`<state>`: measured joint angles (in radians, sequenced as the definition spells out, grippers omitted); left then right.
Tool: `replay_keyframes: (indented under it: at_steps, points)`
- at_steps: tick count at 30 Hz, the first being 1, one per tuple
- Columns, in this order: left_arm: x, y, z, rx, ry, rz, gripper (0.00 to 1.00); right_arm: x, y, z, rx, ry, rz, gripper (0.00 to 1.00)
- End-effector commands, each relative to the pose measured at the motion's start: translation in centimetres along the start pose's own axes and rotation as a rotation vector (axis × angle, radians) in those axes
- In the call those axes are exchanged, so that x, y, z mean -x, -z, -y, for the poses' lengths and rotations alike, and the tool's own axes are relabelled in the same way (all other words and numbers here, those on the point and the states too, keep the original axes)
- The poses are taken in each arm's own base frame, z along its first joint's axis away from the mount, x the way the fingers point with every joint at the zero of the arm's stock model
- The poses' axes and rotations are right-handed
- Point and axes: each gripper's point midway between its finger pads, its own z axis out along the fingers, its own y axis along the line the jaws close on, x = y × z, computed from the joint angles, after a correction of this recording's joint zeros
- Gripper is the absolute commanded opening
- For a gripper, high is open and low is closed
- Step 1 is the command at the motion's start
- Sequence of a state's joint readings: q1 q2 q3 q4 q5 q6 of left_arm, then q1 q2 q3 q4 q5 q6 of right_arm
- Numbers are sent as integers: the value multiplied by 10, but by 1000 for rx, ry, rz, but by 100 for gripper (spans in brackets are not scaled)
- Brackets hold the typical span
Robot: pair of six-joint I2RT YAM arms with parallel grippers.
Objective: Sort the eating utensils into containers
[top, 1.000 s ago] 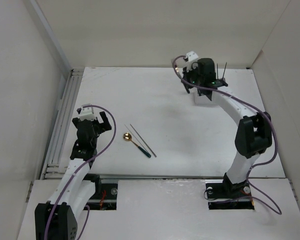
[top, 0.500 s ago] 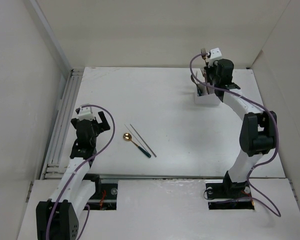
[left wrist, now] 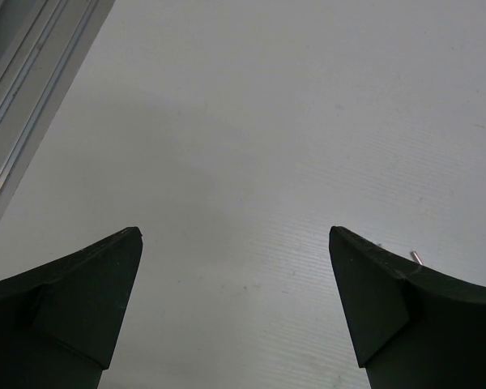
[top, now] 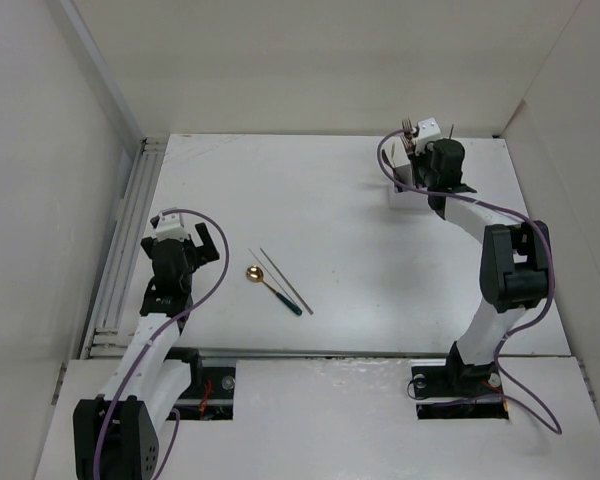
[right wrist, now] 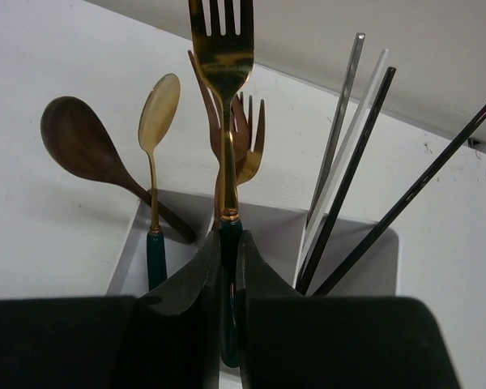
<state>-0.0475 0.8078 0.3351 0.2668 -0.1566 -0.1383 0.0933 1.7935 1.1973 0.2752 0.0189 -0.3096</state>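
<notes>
My right gripper [right wrist: 229, 243] is shut on the dark green handle of a gold fork [right wrist: 223, 49] and holds it upright over the white bin [right wrist: 364, 251]. The bin holds a wooden spoon [right wrist: 73, 134], a gold spoon [right wrist: 158, 101], more gold forks [right wrist: 247, 138] and several chopsticks [right wrist: 364, 154]. In the top view the right gripper [top: 417, 150] is at the bin [top: 405, 197] at the back right. A gold spoon [top: 270, 285] and two thin chopsticks [top: 285, 280] lie on the table centre-left. My left gripper [top: 208, 243] is open and empty, left of them.
A metal rail [top: 120, 240] runs along the table's left edge and shows in the left wrist view [left wrist: 32, 73]. White walls enclose the table on the left, back and right. A thin stick tip [left wrist: 416, 257] shows by my left gripper's right finger.
My right gripper swung from left of the bin to over it, turned the fork upright, then lowered it a little toward the bin. The left arm has barely moved.
</notes>
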Motion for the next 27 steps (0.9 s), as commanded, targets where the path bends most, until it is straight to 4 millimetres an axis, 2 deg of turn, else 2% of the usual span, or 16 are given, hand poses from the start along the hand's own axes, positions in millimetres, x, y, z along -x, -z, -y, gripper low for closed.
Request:
replay_keyframes:
  at_steps: [1, 6, 11, 17, 22, 23, 26, 27]
  points:
    - [18, -1, 3, -13, 7, 56, 100, 27, 3, 16, -40, 10, 100, 0]
    - [18, -1, 3, -13, 7, 56, 100, 18, 1, 14, -22, 9, 87, 0]
    - [18, -1, 3, -13, 7, 56, 100, 9, 4, 11, -16, 9, 69, 29]
    - [20, 0, 3, -15, 9, 64, 100, 21, 12, 9, 6, 10, 102, 42]
    - [20, 0, 5, -24, 8, 63, 100, 58, 33, 4, 69, 10, 199, 47]
    - [22, 1, 5, -26, 10, 71, 100, 78, 47, 7, 69, 4, 247, 49]
    - [25, 1, 6, -28, 21, 82, 100, 118, 81, -8, 102, 19, 335, 55]
    - [28, 3, 6, -30, 23, 92, 100, 116, 87, -17, 120, 21, 312, 60]
